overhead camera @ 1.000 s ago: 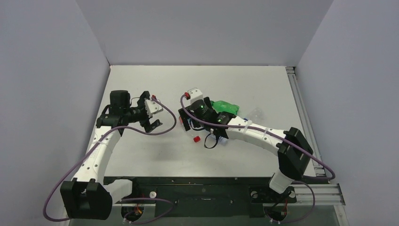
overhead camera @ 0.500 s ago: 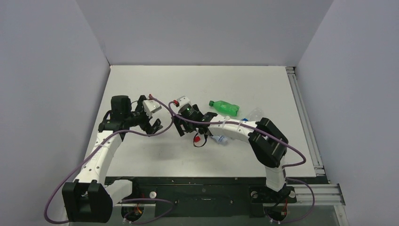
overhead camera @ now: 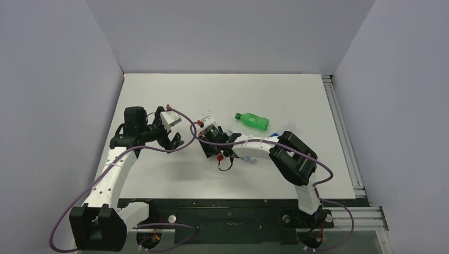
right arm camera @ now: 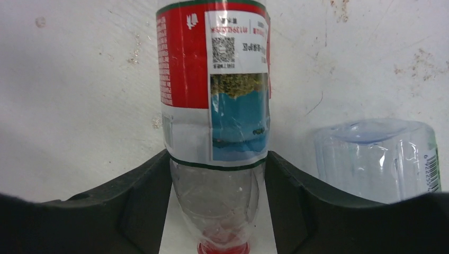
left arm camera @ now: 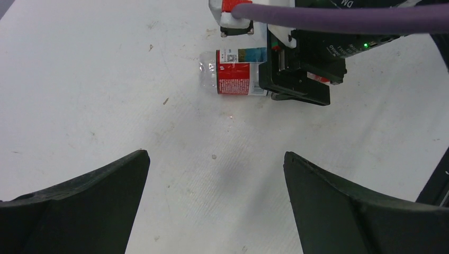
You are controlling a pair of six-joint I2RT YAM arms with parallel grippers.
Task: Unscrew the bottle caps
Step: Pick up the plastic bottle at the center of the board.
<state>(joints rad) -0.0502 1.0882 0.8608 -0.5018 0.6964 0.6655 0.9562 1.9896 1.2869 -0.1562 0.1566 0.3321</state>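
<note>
Bottle (right arm camera: 212, 79) with red label gripped by right end effector (right arm camera: 217, 161), neck cropped

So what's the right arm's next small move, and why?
Probably close the right gripper firmly on the clear plastic bottle with the red-white label: its fingers flank the bare shoulder near the red screw cap, contact looks marginal, and the left gripper stands open.
</note>
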